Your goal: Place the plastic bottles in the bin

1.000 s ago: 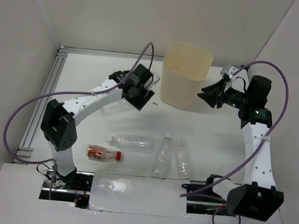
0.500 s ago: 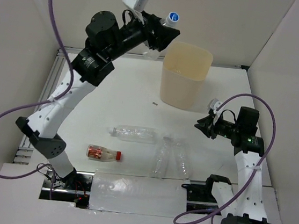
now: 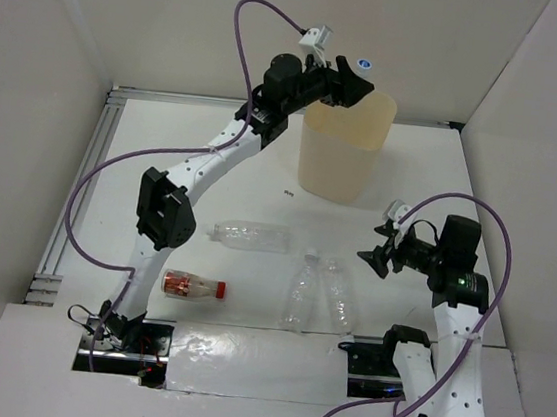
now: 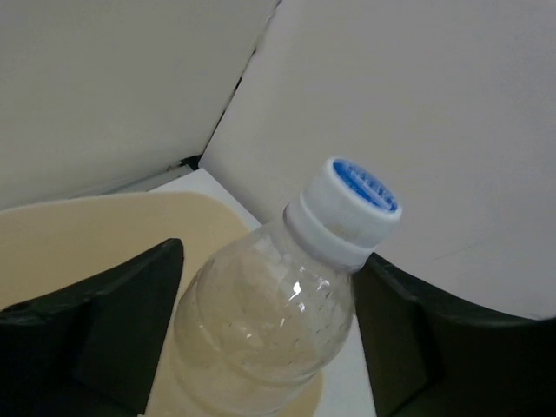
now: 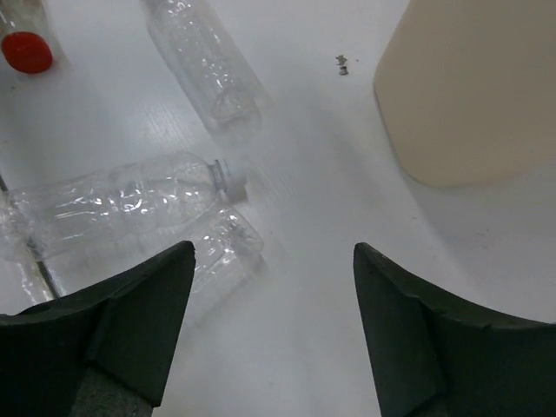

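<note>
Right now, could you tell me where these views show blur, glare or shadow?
Top external: even light, with glare on the shiny sheet at the near edge. Left wrist: the bottle is sharp with small highlights, while the left gripper's fingers are dark and soft. Right wrist: the right gripper's fingers are blurred, and the lying bottles are clear.

left arm (image 3: 208, 160): rises from its base at the near edge, bends at a raised elbow, and stretches its forearm far toward the rear. wrist is held high and roughly level, with the camera housing on top.
left gripper (image 3: 345, 83): dark fingers (image 4: 113, 321) are opening on either side of a capped bottle (image 4: 269, 313), with the cap end protruding past the fingertips.
right arm (image 3: 457, 335): stands near upright from its base, with the forearm folded inward toward the table centre.
right gripper (image 3: 375, 253): held low and tilted downward. jaws are spread wide, with fingers (image 5: 130, 317) well apart.
</note>
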Robot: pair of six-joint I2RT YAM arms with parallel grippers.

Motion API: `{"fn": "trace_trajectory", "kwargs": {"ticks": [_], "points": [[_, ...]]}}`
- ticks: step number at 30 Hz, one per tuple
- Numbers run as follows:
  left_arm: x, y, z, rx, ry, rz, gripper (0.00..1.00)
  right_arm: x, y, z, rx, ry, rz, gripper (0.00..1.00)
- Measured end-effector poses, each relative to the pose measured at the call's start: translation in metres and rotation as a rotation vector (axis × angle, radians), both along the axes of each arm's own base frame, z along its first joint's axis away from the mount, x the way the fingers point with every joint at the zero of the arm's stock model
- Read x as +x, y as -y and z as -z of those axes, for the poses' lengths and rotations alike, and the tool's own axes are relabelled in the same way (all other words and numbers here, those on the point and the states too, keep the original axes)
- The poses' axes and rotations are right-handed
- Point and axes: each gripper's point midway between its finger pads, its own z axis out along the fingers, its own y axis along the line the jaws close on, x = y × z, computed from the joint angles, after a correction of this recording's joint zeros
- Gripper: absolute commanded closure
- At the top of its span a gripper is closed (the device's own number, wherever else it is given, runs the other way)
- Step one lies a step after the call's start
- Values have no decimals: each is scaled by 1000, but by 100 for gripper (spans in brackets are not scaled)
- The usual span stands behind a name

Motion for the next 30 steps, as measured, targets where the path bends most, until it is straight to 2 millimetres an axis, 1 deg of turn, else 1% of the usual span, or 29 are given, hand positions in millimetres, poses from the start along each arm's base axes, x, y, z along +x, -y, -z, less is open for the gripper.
{"fn": "trace_trajectory", "kwargs": {"ticks": [1, 2, 5, 8, 10, 13, 14, 15, 16, 17, 18, 19, 21, 22, 23, 24, 25, 26, 28, 30], "points": [[1, 0, 5, 10, -14, -2, 4, 0, 1, 0, -1, 2, 3, 11], [1, 0, 7, 15, -23, 0, 0, 0, 1, 0, -3, 3, 5, 9], [-3, 1, -2, 5, -8, 14, 0, 0, 2, 3, -7, 2, 5, 1], [-9, 0, -10, 1, 5, 32, 0, 2, 0, 6, -14, 21, -34, 1], [-14, -1, -17, 2, 15, 44, 0, 3, -7, 7, -6, 42, -97, 1], [-30, -14, -34, 29, 22, 38, 0, 13, -21, 12, 9, 51, -197, 1], [-37, -24, -38, 50, 19, 19, 0, 16, -30, 18, 5, 45, -245, 1], [-52, -39, -45, 72, 7, 0, 0, 19, -42, 25, -6, 40, -302, 1], [-64, -54, -48, 95, -4, -27, 0, 21, -53, 33, -23, 30, -349, 1], [-81, -74, -53, 107, -9, -62, 0, 21, -66, 44, -48, 15, -402, 1], [-99, -98, -55, 128, -21, -102, 0, 20, -80, 54, -76, 8, -455, 1], [-120, -125, -56, 132, -32, -153, 0, 18, -96, 62, -107, 14, -507, 1], [-165, -179, -49, 138, -65, -245, 0, 16, -120, 72, -154, 44, -581, 1], [-186, -205, -42, 136, -87, -299, 0, 15, -132, 77, -174, 58, -612, 1], [-206, -228, -34, 123, -113, -343, 0, 17, -143, 83, -193, 64, -628, 1], [-225, -246, -21, 108, -149, -379, 0, 20, -152, 89, -210, 70, -636, 1], [-244, -262, -5, 101, -196, -407, 0, 26, -160, 96, -229, 71, -629, 1], [-257, -274, 11, 92, -245, -429, 0, 30, -164, 101, -240, 70, -622, 1], [-276, -290, 59, 92, -386, -471, 0, 41, -174, 109, -264, 74, -601, 1], [-291, -300, 119, 127, -575, -517, 0, 52, -180, 112, -281, 83, -573, 1]]}}
